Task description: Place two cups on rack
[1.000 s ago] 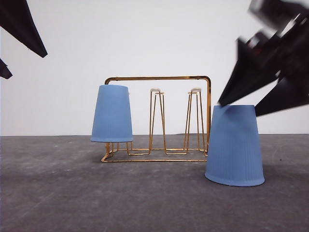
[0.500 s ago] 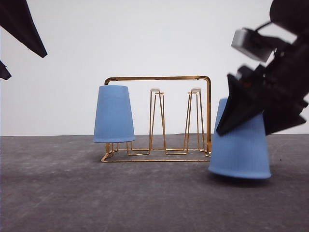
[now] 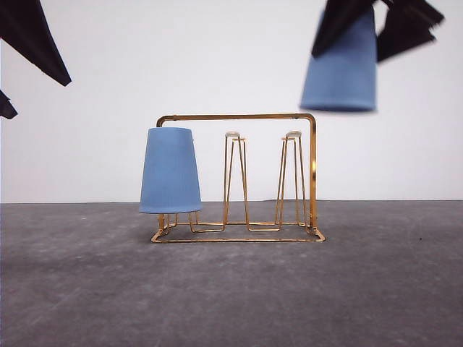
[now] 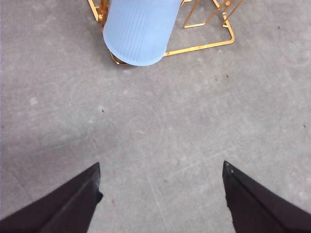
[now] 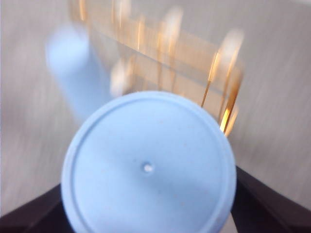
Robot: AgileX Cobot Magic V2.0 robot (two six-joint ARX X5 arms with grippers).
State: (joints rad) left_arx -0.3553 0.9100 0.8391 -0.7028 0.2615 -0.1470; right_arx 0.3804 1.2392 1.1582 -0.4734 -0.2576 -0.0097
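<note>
One light blue cup [image 3: 170,170] hangs upside down over the left peg of the gold wire rack [image 3: 239,177]; the left wrist view shows this cup [image 4: 139,29] too, with the rack's base [image 4: 204,44] beside it. My right gripper [image 3: 365,25] is shut on the second blue cup [image 3: 341,69], held upside down high above the rack's right end. In the right wrist view that cup's round bottom [image 5: 148,167] faces the camera between the fingers, with the blurred rack [image 5: 194,73] beyond. My left gripper [image 4: 160,194] is open over bare table, short of the rack.
The grey table [image 3: 231,289] stretches in front of the rack, with a white wall [image 3: 217,58] behind. Two white-tipped pegs, middle [image 3: 233,134] and right [image 3: 293,134], stand bare. Part of the left arm [image 3: 29,36] shows at the upper left.
My right gripper closed on the cup standing right of the rack and lifted it off the table to high above the rack's right end. The left arm stayed still.
</note>
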